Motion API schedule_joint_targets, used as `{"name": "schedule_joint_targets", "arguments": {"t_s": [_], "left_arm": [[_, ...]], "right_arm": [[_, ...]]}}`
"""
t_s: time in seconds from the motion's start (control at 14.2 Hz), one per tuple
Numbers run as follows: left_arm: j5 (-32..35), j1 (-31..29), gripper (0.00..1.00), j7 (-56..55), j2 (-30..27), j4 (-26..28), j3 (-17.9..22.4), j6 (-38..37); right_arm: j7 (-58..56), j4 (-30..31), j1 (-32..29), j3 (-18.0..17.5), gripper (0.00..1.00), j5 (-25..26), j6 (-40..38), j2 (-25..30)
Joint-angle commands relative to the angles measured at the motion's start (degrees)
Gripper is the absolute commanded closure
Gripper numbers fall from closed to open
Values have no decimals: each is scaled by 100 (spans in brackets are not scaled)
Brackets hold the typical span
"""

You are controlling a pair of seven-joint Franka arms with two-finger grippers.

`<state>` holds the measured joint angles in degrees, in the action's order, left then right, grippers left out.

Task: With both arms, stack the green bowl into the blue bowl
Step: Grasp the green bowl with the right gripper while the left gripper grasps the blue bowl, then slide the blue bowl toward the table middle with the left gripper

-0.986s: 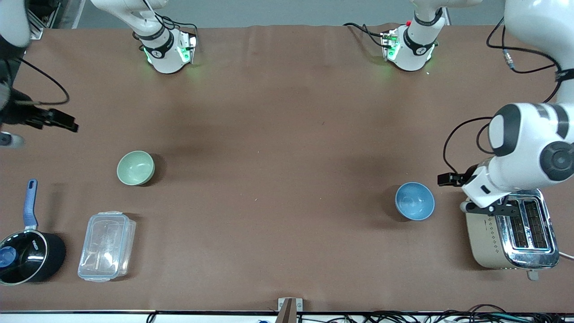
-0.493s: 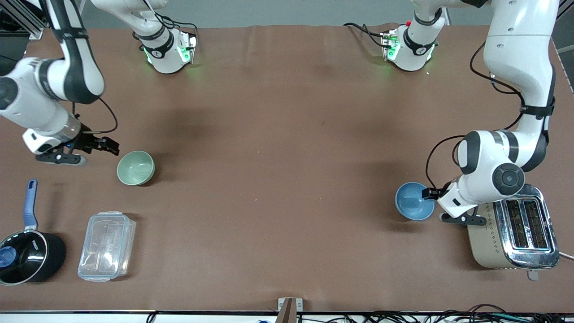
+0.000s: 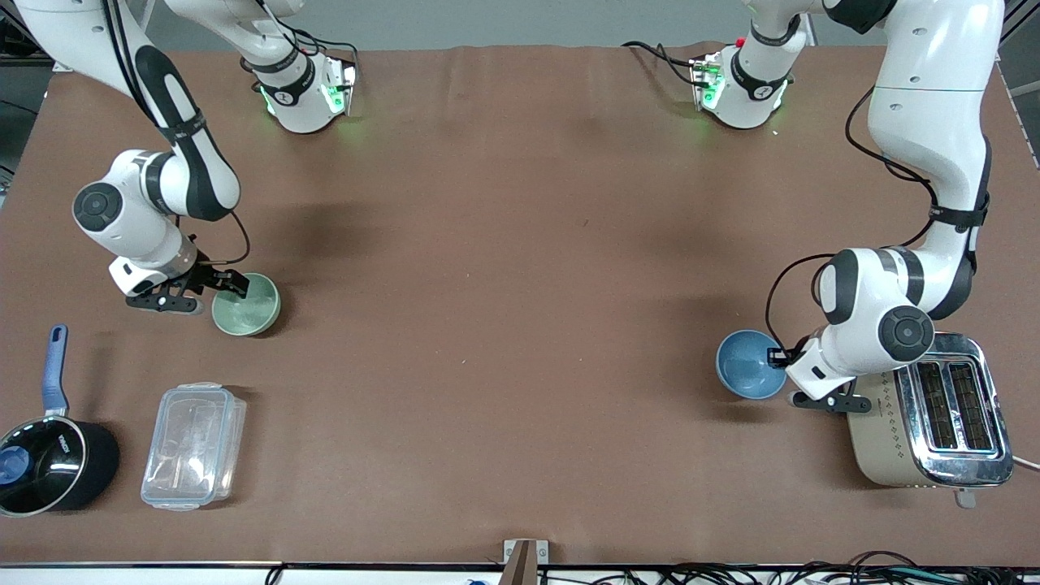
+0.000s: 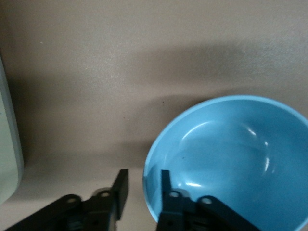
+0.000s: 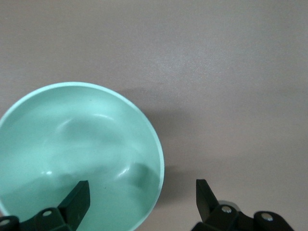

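Note:
The green bowl [image 3: 246, 304] sits upright on the table toward the right arm's end. My right gripper [image 3: 231, 283] is open, low at the bowl's rim. In the right wrist view its fingers straddle the rim of the green bowl [image 5: 72, 144], one finger inside and one outside, and the right gripper [image 5: 140, 195] stands wide. The blue bowl [image 3: 747, 364] sits upright toward the left arm's end. My left gripper [image 3: 777, 355] is open at its rim. In the left wrist view the left gripper [image 4: 143, 185] straddles the rim of the blue bowl [image 4: 231, 159] with a narrower gap.
A silver toaster [image 3: 926, 422] stands close beside the blue bowl and the left arm's wrist. A black saucepan with a blue handle [image 3: 49, 463] and a clear lidded container [image 3: 193, 445] lie nearer the front camera than the green bowl.
Both arms have swung in and come down. The right gripper went from the table's edge to the green bowl's rim, the left gripper from over the toaster to the blue bowl's rim.

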<state>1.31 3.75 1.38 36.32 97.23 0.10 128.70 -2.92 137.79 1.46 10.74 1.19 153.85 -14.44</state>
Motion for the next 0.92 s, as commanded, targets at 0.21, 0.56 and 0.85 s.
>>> {"name": "schedule_joint_targets", "arguments": {"t_s": [0.21,0.56,0.85], "left_arm": [[-122,73,100,-137,-45,-230,-264,-56],[-79,143,100,-1565,-266,-661,-1414,-776],[-60,1186,100,-3044,-29,-978,-1698,-759]], "right_arm": [[19,-6,-137,-37,30,-153,251,-138],[2,-6,-128,-46,50,-453,268,-234],[19,20,-128,-55,68,-453,436,-305]]}}
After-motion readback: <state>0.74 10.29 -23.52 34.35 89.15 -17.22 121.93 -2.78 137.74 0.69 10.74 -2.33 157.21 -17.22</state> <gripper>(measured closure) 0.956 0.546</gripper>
